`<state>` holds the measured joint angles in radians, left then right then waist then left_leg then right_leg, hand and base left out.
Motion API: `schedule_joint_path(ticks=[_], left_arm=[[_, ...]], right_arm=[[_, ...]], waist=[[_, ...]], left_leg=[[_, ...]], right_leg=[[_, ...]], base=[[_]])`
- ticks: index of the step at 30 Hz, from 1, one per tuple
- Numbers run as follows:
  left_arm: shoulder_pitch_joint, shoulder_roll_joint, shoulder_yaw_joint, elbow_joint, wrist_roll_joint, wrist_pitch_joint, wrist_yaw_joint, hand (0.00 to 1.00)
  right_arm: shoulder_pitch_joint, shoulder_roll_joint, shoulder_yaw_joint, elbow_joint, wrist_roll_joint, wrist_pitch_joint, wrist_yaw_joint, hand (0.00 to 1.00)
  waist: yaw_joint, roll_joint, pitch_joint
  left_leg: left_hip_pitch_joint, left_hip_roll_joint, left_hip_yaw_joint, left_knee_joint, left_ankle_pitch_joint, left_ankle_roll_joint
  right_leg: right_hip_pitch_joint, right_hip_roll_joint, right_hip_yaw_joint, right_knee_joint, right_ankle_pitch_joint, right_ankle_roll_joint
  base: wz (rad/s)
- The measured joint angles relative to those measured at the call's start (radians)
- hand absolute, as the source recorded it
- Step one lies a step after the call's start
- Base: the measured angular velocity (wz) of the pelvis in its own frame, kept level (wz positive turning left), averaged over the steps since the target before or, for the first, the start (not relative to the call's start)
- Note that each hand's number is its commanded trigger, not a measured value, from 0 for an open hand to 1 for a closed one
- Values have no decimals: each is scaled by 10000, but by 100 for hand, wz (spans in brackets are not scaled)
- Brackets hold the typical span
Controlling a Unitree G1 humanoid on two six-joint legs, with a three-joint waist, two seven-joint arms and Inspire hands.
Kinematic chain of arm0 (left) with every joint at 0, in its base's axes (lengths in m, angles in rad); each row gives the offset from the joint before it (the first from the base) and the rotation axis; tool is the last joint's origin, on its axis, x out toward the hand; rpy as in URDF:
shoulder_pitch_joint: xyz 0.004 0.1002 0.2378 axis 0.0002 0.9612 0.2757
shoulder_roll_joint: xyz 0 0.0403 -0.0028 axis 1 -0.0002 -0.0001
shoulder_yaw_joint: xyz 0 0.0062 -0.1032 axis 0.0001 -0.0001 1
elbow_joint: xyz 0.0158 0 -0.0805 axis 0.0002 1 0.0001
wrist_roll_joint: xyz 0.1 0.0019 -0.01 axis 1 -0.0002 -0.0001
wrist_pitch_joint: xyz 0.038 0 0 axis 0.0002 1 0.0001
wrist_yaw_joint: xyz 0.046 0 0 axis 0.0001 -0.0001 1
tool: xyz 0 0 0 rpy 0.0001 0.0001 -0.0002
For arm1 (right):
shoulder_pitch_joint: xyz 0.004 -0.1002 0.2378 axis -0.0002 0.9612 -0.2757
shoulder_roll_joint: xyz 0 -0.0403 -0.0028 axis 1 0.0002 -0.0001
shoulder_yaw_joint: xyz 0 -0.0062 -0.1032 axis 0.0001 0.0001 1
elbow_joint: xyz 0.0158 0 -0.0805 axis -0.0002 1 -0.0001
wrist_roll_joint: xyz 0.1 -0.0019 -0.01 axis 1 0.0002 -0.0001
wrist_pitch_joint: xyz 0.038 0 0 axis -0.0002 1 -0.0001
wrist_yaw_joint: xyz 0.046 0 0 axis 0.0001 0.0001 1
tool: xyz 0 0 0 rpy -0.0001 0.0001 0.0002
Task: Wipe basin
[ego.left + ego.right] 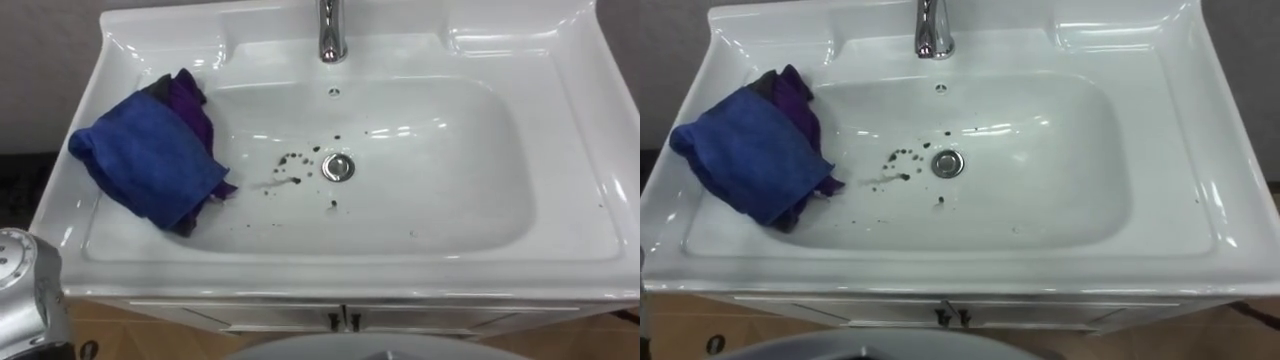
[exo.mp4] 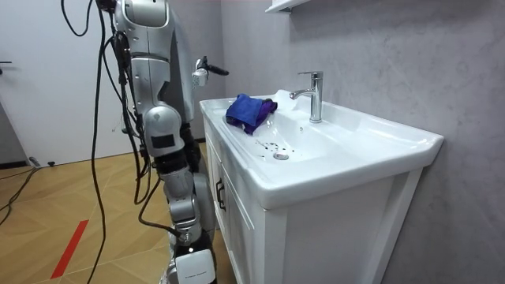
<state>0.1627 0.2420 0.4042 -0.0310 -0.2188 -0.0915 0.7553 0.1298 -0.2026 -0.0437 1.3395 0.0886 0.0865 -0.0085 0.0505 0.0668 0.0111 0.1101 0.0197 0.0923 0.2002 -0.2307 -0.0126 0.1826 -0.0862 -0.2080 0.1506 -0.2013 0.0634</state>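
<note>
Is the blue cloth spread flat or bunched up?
Bunched: the blue and purple cloth lies in a crumpled heap on the left rim of the white basin, partly hanging into its bowl.

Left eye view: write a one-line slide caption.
Blue and purple cloth bunched on the left rim of the white basin, dark specks scattered round the drain, chrome faucet at the back.

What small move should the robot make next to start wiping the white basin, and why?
Probably reach for the crumpled blue and purple cloth and grasp it. It lies unheld over the left rim of the white ceramic basin, while dark specks are scattered around the round metal drain, unwiped.
</note>
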Motion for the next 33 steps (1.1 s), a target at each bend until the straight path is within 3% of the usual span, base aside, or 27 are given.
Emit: schedule_joint_path(ticks=[3,11,16,20,27,33], left_arm=[[-6,-8,-560,-59,590,184,-538,0],[-4,-338,-1783,-629,2048,303,-1953,0],[74,-589,-2369,-575,2338,399,-2412,0],[96,-686,-2988,-100,3521,473,-2694,0],[88,-711,-3268,998,5785,718,-2873,0],[107,-778,-3293,1319,6471,934,-2856,0]], right_arm=[[-107,-9,16,-54,-141,8,1,0],[-125,-70,239,-75,-133,-42,152,0],[-119,36,340,-70,-49,-47,180,0],[-163,185,328,-21,-34,-244,128,0],[-278,195,315,40,26,-266,184,0],[-304,179,319,35,233,-212,225,0]], waist=[[-195,-22,3],[-231,-70,-35],[-238,-249,-78],[-318,-415,-87],[-581,-420,-103],[-718,-398,-118]], left_leg=[[30,-13,-111,-7,2,-1],[30,-13,-107,14,2,-1],[56,-10,-78,-13,5,-1],[59,-8,-41,-7,6,0],[67,-3,54,43,6,0],[77,2,125,3,6,-1]], right_leg=[[75,1,-69,-6,0,1],[70,1,-72,-17,0,0],[77,3,-60,-17,0,0],[73,1,45,-18,0,0],[82,4,108,-57,0,0],[76,10,128,-116,9,-14]], base=[[9],[1],[0],[-2],[-4],[-2]])
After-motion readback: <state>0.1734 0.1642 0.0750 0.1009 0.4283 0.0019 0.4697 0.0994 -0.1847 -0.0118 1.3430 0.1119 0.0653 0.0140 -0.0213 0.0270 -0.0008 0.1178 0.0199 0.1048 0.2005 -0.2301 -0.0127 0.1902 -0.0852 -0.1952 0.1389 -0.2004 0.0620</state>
